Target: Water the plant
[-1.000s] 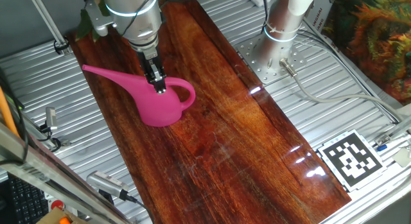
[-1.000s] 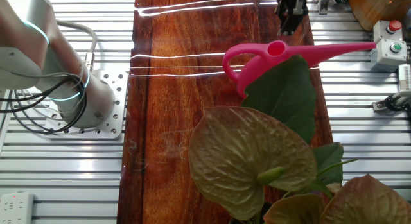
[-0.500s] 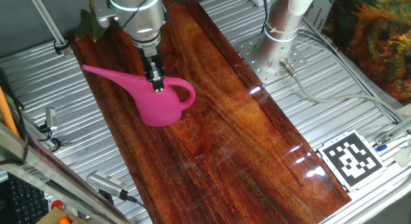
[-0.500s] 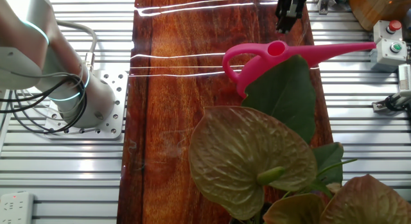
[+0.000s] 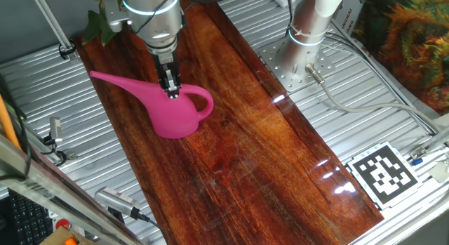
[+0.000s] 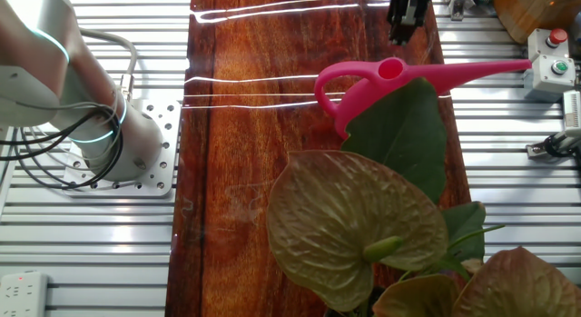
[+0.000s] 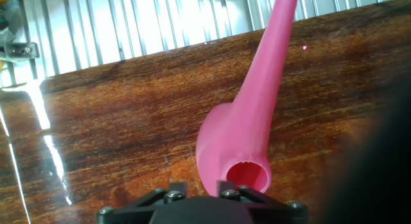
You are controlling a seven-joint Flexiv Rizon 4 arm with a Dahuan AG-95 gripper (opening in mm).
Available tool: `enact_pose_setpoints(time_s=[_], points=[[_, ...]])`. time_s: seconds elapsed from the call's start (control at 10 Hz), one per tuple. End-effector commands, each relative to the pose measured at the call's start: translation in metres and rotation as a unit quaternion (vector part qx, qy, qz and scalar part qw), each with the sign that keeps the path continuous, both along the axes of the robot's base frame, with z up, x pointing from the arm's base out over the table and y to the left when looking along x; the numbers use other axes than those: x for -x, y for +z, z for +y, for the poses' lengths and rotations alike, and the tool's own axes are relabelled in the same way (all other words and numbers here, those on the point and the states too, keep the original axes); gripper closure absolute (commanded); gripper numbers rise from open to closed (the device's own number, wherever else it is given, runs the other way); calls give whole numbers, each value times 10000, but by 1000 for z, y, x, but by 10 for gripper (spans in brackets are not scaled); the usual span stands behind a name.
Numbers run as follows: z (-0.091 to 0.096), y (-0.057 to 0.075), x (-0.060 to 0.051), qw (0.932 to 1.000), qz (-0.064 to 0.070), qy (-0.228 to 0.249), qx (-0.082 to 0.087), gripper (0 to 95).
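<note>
We see one pink watering can (image 5: 174, 113) standing upright on the dark wooden board (image 5: 259, 147), with its single long spout (image 5: 116, 81) reaching toward ten o'clock in one fixed view and its one loop handle (image 5: 204, 104) on the opposite side. One gripper (image 5: 170, 89) hangs straight down over the can's round filling hole (image 7: 247, 176); in the other fixed view the gripper (image 6: 407, 17) sits at twelve o'clock from the can (image 6: 381, 81), just above it and apart from it. Its fingers look close together and hold nothing, though from the hand view, where only the base of the hand shows, we cannot tell the gap exactly. The plant (image 6: 363, 217) fills the foreground of the other fixed view at six o'clock from the can; we count three broad leaves clearly, one dark green leaf (image 6: 404, 135) overlapping the can's body. One square marker tag (image 5: 382, 173) lies on the ribbed metal table (image 5: 365, 104) at four o'clock.
</note>
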State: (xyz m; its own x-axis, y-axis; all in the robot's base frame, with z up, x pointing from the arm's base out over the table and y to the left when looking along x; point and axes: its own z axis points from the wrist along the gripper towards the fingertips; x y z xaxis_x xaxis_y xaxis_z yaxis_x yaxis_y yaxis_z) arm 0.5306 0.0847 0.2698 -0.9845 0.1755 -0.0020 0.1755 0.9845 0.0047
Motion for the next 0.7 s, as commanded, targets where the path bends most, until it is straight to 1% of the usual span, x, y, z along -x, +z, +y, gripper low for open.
enact_pose_setpoints(time_s=[0.1, 0.3, 0.4, 0.7], points=[[0, 0, 2, 10000, -30, -15, 2, 950], [0, 0, 2, 10000, -66, 38, -20, 950], [0, 0, 2, 9999, -85, 76, -35, 380], [0, 0, 2, 9999, -107, 82, -49, 380]])
